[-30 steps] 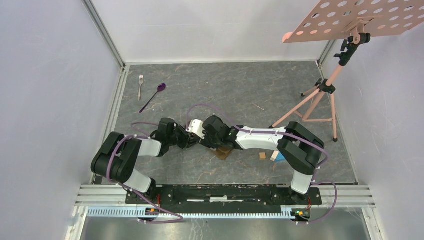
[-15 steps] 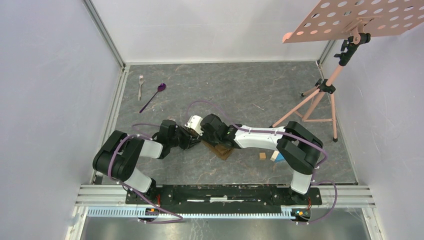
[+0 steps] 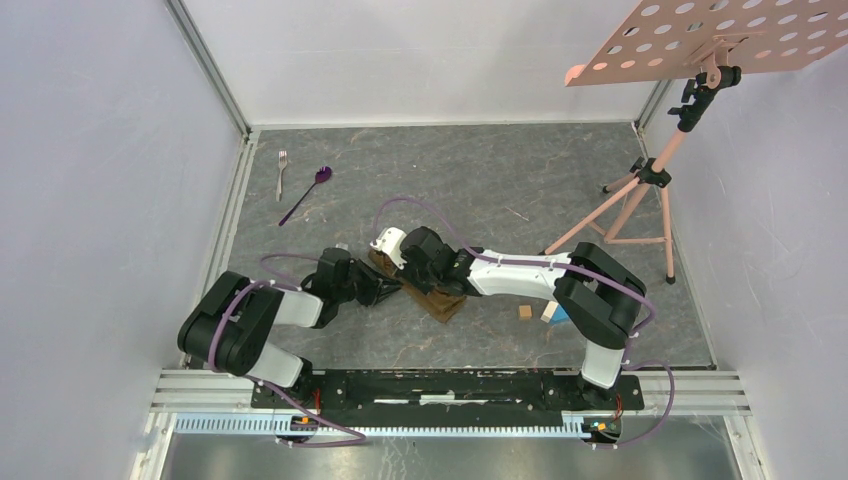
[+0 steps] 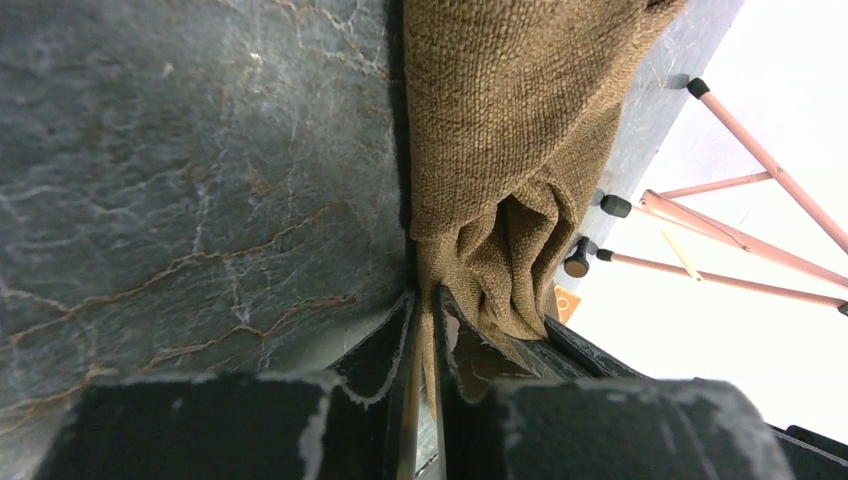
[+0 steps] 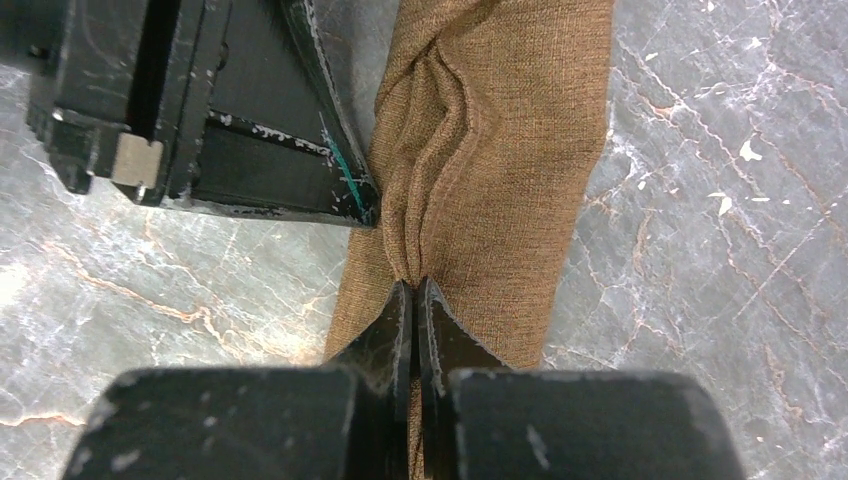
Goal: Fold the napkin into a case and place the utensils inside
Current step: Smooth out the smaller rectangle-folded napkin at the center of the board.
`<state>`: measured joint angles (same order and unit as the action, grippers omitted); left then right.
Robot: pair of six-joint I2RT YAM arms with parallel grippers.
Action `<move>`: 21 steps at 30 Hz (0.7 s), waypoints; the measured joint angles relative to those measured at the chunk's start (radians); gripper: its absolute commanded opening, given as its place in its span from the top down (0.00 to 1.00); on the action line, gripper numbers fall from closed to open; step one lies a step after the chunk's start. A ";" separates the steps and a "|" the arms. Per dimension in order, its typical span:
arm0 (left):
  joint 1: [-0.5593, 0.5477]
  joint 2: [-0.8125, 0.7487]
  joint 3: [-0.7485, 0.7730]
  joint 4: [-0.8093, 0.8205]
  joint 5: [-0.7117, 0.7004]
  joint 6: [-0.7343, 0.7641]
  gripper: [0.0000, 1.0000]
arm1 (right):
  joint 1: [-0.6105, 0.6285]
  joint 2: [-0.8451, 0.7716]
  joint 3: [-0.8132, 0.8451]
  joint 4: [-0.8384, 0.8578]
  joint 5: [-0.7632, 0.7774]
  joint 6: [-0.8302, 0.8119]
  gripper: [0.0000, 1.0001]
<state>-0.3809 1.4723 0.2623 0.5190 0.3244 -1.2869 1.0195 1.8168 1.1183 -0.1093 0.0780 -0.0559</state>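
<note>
Standing by the rig, I see the brown woven cloth napkin (image 3: pixel 441 303) lying in the middle of the dark marbled desk (image 3: pixel 500 180). It is folded into a long narrow strip that runs slantwise from the upper left toward the lower right in the overhead view, and much of it is hidden under the two arms that meet above it.

In its own wrist view, the left hand (image 4: pixel 425 300) is drawn narrow. Its two black fingers are almost together, with a thin edge of the napkin (image 4: pixel 500 90) caught between them. The cloth bunches into a deep pucker just beyond the tips.

The right hand (image 5: pixel 413 290) is pinched tight on a small ridge of the napkin (image 5: pixel 520 150) at the lower centre of its own view. From that pinch, creases fan upward along the strip. At the upper left of that same picture, the other arm's black finger (image 5: pixel 330 170) touches the strip's left edge.

Both utensils lie well apart from the cloth at the upper left of the overhead view. The small silver metal fork (image 3: pixel 282 170) is there, and just to its right is the spoon with a purple bowl and thin dark handle (image 3: pixel 311 189), set at a slant.

To the right of the napkin, near the right arm's elbow, sit a little wooden block (image 3: pixel 524 312) and a blue block (image 3: pixel 557 316). A pink tripod stand (image 3: pixel 640 195) holding a perforated pink board (image 3: pixel 720 35) fills the upper right.
</note>
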 measured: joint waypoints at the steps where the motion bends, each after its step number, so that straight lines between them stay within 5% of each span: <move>1: -0.003 0.003 0.000 0.003 -0.004 0.000 0.91 | 0.000 0.000 0.002 -0.004 -0.003 0.008 1.00; 11: -0.034 0.023 0.000 0.043 -0.045 -0.037 0.95 | 0.000 0.000 0.003 0.011 -0.042 0.111 1.00; 18: -0.039 -0.040 -0.014 -0.018 -0.075 -0.039 0.80 | 0.001 0.028 -0.077 0.098 -0.046 0.124 1.00; 21: -0.015 -0.111 -0.018 -0.092 -0.079 -0.022 0.82 | 0.001 0.028 -0.095 0.137 -0.044 0.124 0.99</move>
<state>-0.3958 1.3617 0.2447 0.4267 0.2451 -1.3090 1.0203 1.8446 1.0237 0.0277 0.0341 0.0685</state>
